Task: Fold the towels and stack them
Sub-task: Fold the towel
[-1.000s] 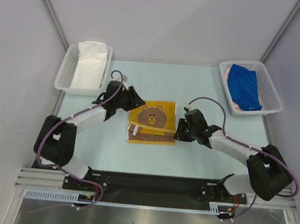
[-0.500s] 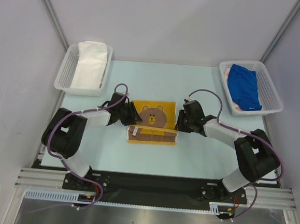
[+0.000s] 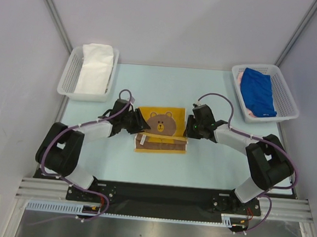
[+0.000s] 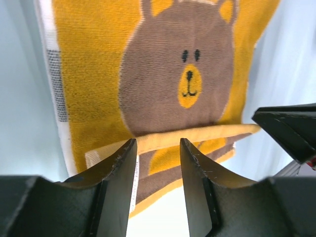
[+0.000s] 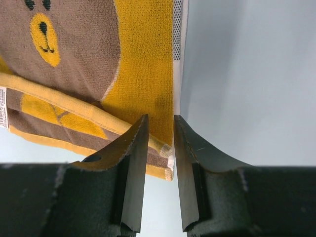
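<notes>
One bear towel [image 3: 161,128] | left gripper [image 4: 158,148] at its left edge, fingers [image 4: 118,170] parted | right gripper [image 5: 160,123] at its right edge, fingers [image 5: 134,153] narrowly parted

Bear towel [image 3: 160,128]: yellow ground, brown bear face with yellow snout and black eyes, brown near flap edged in yellow. White towel [image 3: 95,68] in white mesh left basket [image 3: 66,78]; blue towel [image 3: 258,91] over pink towel [image 3: 241,77] in white right basket [image 3: 288,96]. Table [image 3: 166,89] pale blue-green
</notes>
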You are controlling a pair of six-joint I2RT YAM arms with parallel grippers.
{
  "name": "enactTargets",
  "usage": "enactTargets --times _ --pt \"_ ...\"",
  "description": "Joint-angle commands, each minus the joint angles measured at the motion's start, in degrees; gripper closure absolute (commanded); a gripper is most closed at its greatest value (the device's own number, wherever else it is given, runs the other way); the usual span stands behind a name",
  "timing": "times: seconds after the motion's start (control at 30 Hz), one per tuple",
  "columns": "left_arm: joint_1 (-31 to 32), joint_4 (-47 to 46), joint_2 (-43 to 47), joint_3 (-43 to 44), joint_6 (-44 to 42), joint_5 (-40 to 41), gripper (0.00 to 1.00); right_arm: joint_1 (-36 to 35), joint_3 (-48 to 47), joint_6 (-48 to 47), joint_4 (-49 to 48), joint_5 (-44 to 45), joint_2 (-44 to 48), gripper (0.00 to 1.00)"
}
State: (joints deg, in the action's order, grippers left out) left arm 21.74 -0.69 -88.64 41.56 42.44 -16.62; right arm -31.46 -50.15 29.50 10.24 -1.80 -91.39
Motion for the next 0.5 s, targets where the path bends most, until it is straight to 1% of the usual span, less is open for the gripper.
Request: enactTargets --times 0.0,0.3,0.47 --pt "0.4 -0.8 3.0 -0.5 -0.7 -2.7 0.54 0.0 -0.3 -0.6 -1.8 -1.1 1.8 0.68" --pt "0.4 -1.7 4.8 -3.2 -0.8 -3.7 0.54 -1.5 1.0 -0.1 -1.6 -2.6 3.2 0.68" --pt "0.4 -0.8 6.8 -3.0 -1.4 -2.5 0.53 -2.9 2.5 -0.6 -1.4 -2.8 3.9 0.68"
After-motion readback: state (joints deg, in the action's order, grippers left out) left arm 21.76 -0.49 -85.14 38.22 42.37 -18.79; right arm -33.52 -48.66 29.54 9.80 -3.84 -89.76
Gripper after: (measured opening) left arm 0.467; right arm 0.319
